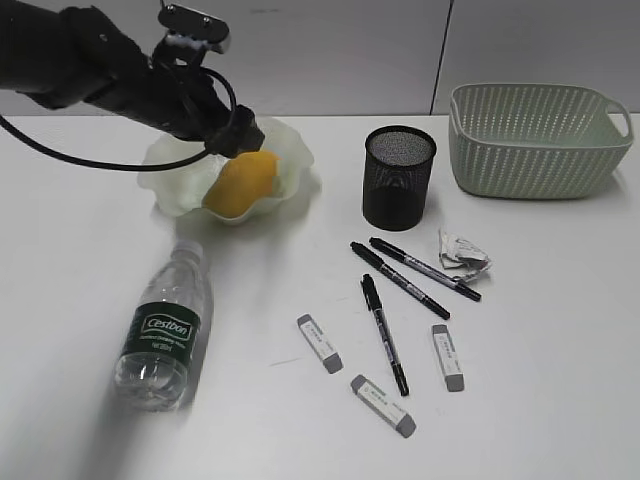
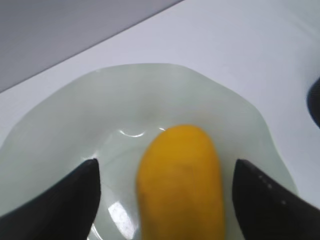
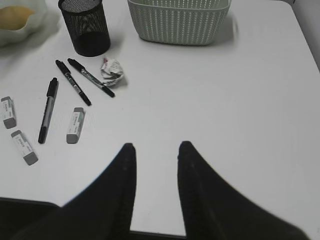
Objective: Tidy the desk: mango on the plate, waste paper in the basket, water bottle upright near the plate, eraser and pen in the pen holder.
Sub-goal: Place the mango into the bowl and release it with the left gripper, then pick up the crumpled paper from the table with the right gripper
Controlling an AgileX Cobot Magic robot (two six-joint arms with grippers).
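Three pens [image 1: 385, 333] and three erasers [image 1: 320, 343] lie scattered on the white table [image 1: 560, 380], in front of the black mesh pen holder [image 1: 398, 177]. The crumpled waste paper [image 1: 461, 252] sits just beside the tip of one pen, well apart from the pale green basket [image 1: 536, 140] at the back right. The water bottle [image 1: 165, 330] lies on its side at the front left, cap pointing toward the ruffled plate [image 1: 175, 180]. The mango [image 1: 243, 183] rests in that plate, and the left gripper [image 2: 165, 200] hangs right over it with its jaws spread wide on either side of the fruit, clear gaps showing between each finger and the yellow skin, so nothing is gripped. The right gripper [image 3: 156, 150] hovers above a bare stretch of table at the near edge, its jaws partly apart and holding nothing.
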